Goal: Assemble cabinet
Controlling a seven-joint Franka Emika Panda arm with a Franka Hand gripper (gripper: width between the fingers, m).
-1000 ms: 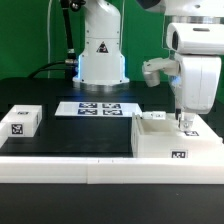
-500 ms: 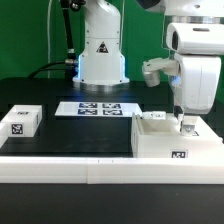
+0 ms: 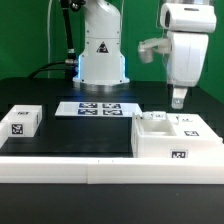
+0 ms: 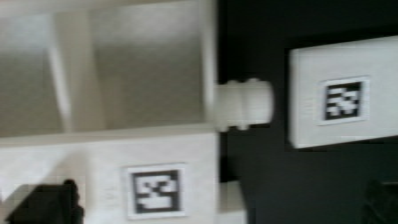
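Observation:
The cabinet [image 3: 175,138], a large white box with square tags, stands on the table at the exterior view's right. My gripper [image 3: 178,100] hangs above it, clear of it and holding nothing. In the wrist view the cabinet's open compartments [image 4: 107,80] and a tag on its top [image 4: 157,190] lie below the gripper [image 4: 214,205]. One dark fingertip [image 4: 45,200] shows far to one side of that tag, so the jaws stand wide apart. A short white peg [image 4: 244,103] sticks out of the cabinet's side toward a white tagged panel [image 4: 347,97].
A small white tagged block [image 3: 20,121] sits at the exterior view's left. The marker board [image 3: 95,108] lies flat in the middle, in front of the robot's base [image 3: 100,55]. A white ledge [image 3: 70,167] runs along the table's front edge.
My gripper has lifted up out of the cabinet's top and shifted slightly to the exterior view's left. The cabinet and the small block have not moved.

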